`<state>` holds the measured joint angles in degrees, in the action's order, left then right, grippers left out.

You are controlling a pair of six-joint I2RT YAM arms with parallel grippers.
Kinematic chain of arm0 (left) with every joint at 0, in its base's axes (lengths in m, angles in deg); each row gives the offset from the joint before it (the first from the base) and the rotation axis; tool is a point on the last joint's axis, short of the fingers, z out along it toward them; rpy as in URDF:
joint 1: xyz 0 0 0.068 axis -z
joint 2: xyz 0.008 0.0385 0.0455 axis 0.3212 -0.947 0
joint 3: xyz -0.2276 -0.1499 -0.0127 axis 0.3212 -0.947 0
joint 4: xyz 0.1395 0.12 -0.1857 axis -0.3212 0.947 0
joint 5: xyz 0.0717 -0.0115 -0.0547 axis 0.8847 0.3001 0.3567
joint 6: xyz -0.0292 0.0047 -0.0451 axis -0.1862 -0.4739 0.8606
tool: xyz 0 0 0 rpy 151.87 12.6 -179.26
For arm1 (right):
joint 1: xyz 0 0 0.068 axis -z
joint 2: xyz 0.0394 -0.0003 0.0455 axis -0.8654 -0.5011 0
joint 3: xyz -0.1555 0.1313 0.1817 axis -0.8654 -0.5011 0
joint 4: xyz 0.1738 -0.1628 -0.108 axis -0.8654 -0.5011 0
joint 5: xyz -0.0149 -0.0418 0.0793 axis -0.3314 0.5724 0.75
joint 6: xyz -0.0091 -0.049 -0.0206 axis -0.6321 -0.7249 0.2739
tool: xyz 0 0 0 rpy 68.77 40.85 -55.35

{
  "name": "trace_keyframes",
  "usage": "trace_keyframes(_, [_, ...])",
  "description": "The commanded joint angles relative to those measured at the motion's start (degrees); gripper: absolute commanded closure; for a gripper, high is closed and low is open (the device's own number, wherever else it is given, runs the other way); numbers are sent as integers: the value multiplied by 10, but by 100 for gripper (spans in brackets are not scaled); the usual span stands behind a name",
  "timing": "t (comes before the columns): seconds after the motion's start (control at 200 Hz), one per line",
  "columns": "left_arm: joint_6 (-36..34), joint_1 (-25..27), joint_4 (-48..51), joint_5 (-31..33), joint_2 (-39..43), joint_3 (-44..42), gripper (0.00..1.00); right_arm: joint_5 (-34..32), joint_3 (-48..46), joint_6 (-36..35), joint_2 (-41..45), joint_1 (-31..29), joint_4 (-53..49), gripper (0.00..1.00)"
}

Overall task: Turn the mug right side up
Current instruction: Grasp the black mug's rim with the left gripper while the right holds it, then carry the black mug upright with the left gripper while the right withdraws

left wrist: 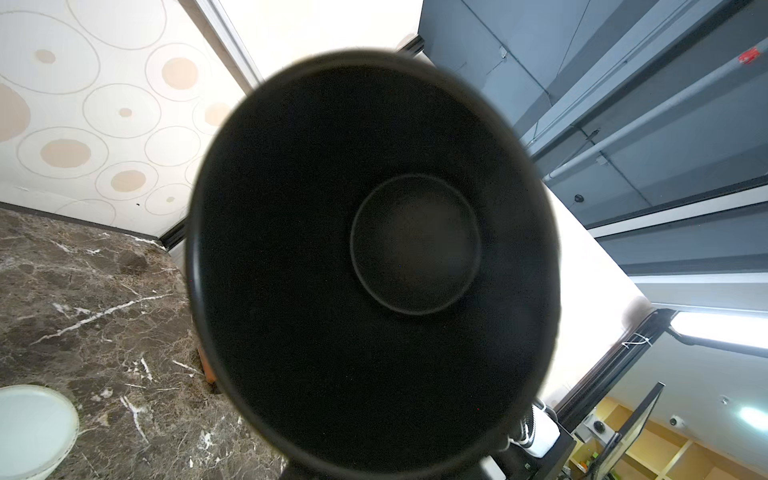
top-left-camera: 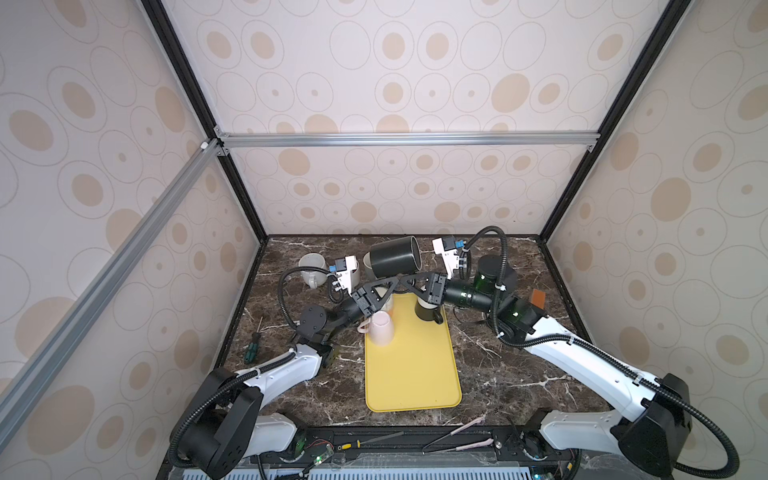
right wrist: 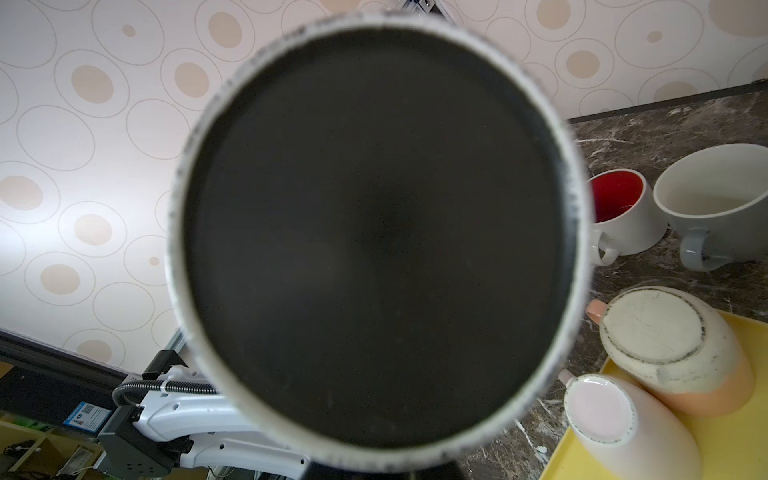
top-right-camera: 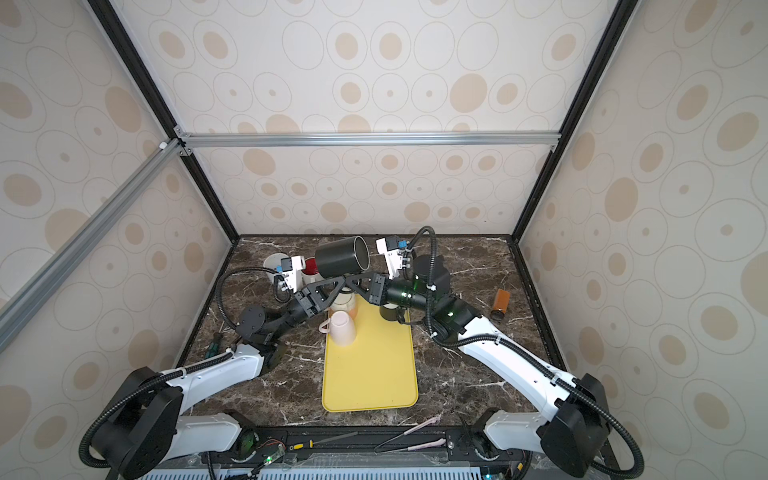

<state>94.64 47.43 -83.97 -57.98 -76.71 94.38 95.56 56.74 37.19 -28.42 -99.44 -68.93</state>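
Hanging sideways — black mug (top-left-camera: 392, 257) (pale-ringed base); right end effector (top-left-camera: 409, 282) grips it, left end effector (top-left-camera: 390, 284) unclear.

Raised mug (top-left-camera: 392, 257): matte black, with a speckled off-white ring at one end.
Tray (top-left-camera: 415, 382): plain yellow.
Table (top-left-camera: 519, 374): dark brown marble, white veining.
Walls (top-left-camera: 415, 62): cream, printed with beige ovals inside thin grey rings.
Inverted mug (top-left-camera: 381, 328): pale pink.
Two-tone mug (right wrist: 681, 353): cream base, peach-orange towards the rim.
Lined mug (right wrist: 619, 212): white outside, red inside.
Wide mug (right wrist: 715, 199): off-white body, grey handle.
Bottle (top-right-camera: 500, 301): amber brown.
Screwdriver (top-left-camera: 251, 349): green and black handle.
Arms (top-left-camera: 291, 365): white links, black joints and cabling.
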Motion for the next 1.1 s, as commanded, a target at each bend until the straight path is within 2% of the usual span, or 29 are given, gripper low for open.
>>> trace_keyframes(0.0, [11, -1, -30, -12, -6, 25, 78, 17, 13, -13, 3, 1, 59, 100])
trace_keyframes(0.13, [14, 0, -32, -18, -10, 28, 100, 11, 13, -22, 1, 1, 52, 100])
trace_keyframes(0.325, [7, 0, -27, -11, -7, 24, 100, 9, 19, -36, -9, 1, 38, 100])
trace_keyframes(0.59, [8, -4, -44, 8, -13, 31, 100, 12, 23, -57, -12, 1, 4, 71])
trace_keyframes(0.775, [24, -17, -56, -5, -51, 86, 100, 20, 30, -89, 2, 1, -60, 54])
trace_keyframes(0.98, [51, -21, -92, -6, -104, 125, 100, 3, 8, -106, 31, 3, -91, 45])
trace_keyframes(1.095, [25, -33, -35, -7, -120, 162, 100, -13, -9, -119, 64, 5, -129, 45])
